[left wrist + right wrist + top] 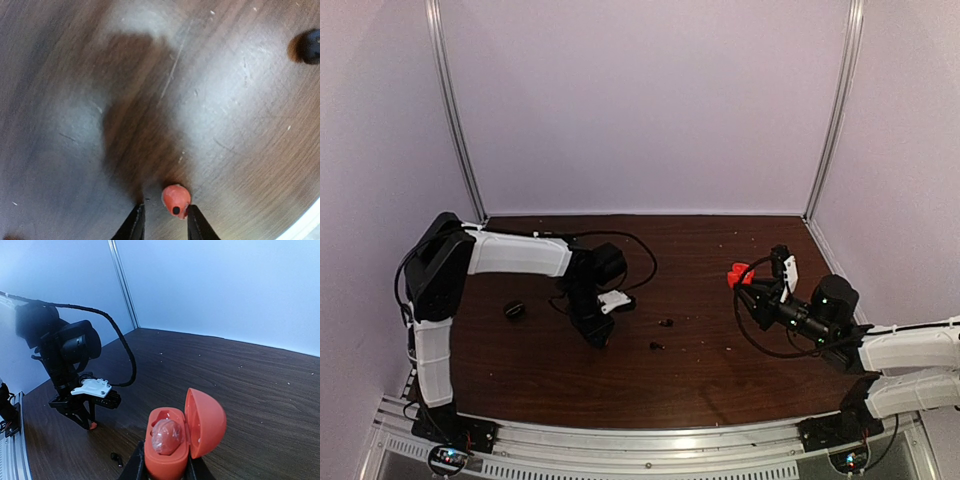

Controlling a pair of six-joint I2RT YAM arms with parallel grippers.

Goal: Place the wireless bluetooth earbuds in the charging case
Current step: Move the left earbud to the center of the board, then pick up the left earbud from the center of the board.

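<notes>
Left hand [166, 224] parted around tiny red earbud [176, 200] on dark wooden bench [225, 100], mid-bench. Right hand [166, 467] grips open red rounded case [172, 440] by right edge.

Dim, violet-tinted light from above. The left wrist view is blurred, with pale glare on the bench [75, 120] and a dark central shadow.

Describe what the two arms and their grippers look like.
Both the left arm and right arm have white link covers between black joints and motor housings. A black cable loops off each wrist. The left gripper and right gripper have slim black fingers, each with a small white plate beside it.
</notes>
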